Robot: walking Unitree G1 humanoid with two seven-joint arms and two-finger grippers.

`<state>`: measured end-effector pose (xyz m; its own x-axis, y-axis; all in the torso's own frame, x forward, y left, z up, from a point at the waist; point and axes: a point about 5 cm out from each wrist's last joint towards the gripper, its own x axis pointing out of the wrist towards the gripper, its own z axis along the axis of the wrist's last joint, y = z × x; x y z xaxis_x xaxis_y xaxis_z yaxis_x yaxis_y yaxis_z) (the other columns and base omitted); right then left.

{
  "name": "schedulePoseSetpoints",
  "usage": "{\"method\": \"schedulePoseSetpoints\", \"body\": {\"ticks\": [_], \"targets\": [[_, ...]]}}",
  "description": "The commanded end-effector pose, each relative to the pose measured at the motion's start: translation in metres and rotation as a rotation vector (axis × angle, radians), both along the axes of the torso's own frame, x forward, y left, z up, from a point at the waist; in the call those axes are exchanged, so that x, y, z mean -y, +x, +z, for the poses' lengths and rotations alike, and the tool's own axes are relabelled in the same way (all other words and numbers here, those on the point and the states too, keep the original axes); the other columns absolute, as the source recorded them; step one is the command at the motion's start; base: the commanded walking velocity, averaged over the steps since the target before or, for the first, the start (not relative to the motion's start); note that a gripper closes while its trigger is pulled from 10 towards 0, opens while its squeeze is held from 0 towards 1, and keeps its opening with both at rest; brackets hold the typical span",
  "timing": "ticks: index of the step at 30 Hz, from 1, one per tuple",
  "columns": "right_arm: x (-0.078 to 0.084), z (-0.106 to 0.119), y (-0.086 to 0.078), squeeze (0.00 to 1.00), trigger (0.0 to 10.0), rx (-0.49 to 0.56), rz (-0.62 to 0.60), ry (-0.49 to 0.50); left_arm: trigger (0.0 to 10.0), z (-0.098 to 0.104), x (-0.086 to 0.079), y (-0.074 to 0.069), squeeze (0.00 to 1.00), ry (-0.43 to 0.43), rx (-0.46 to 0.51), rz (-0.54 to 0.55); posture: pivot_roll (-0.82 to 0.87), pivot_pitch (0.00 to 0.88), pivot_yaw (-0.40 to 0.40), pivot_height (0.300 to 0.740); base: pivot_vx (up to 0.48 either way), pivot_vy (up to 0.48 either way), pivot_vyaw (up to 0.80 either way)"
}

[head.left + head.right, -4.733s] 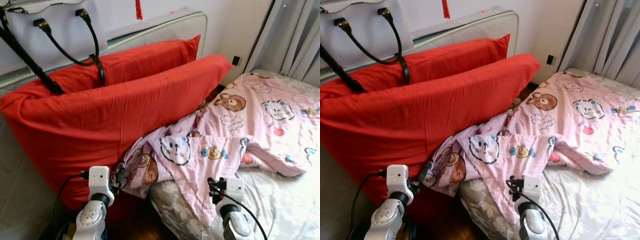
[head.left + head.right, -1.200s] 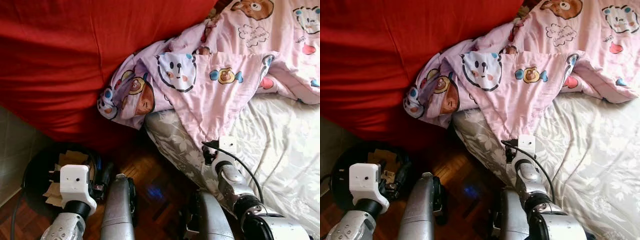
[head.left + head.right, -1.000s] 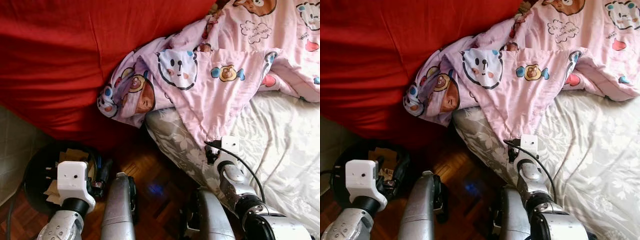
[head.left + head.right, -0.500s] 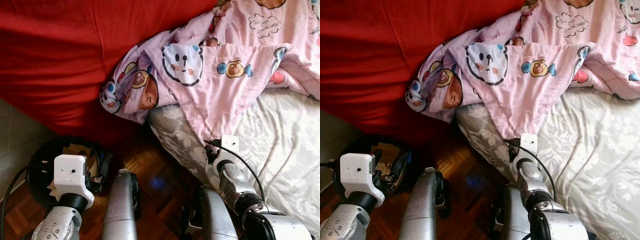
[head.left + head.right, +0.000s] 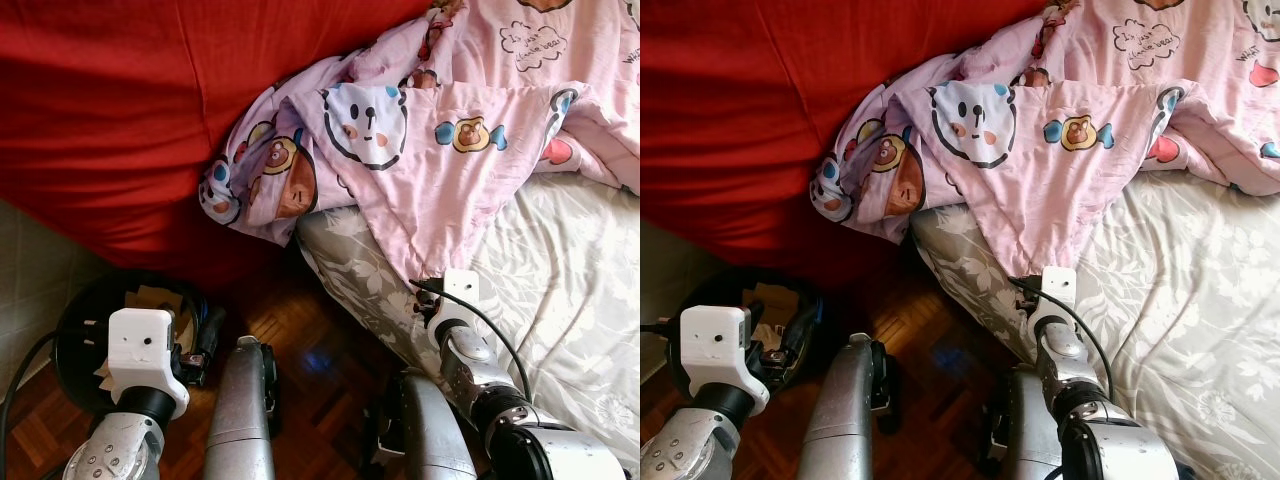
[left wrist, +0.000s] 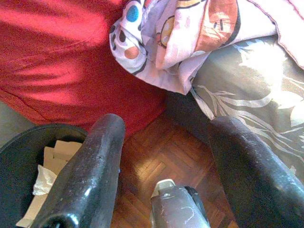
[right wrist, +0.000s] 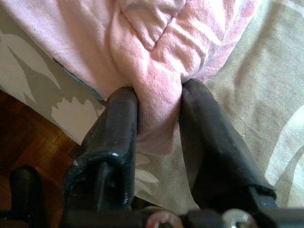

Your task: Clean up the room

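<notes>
Low right gripper, pinching pink blanket.

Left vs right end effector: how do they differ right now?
The left end effector is open and holds nothing; the right end effector is shut on a corner of the pink blanket. The left hangs over the wooden floor by the black bin; the right is at the edge of the bed. Both have two black fingers.
</notes>
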<state>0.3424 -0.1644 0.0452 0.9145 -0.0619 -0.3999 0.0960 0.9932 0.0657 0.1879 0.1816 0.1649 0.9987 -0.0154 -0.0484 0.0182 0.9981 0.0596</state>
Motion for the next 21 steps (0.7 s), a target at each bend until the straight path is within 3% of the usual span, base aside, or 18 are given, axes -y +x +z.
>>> {"method": "schedulePoseSetpoints", "body": {"ticks": [1, 13, 21], "targets": [[0.004, -0.02, -0.015, 0.0, 0.0, -0.088, -0.015, 0.008, 10.0, -0.003, -0.002, -0.004, 0.0, -0.001, -0.025, 0.014, 0.25, 0.518, -0.011, 0.622, 0.0, 0.0, 0.0], [0.012, -0.025, -0.021, 0.0, 0.0, -0.083, -0.051, 0.025, 10.0, -0.015, -0.012, 0.009, 0.0, -0.026, -0.043, 0.064, 0.24, 0.446, -0.02, 0.622, 0.0, 0.0, 0.0], [0.032, -0.026, -0.029, 0.0, 0.0, -0.01, -0.115, 0.058, 10.0, -0.034, -0.017, 0.035, 0.0, -0.088, -0.051, 0.084, 0.18, 0.316, -0.034, 0.622, 0.0, 0.0, 0.0]]}}
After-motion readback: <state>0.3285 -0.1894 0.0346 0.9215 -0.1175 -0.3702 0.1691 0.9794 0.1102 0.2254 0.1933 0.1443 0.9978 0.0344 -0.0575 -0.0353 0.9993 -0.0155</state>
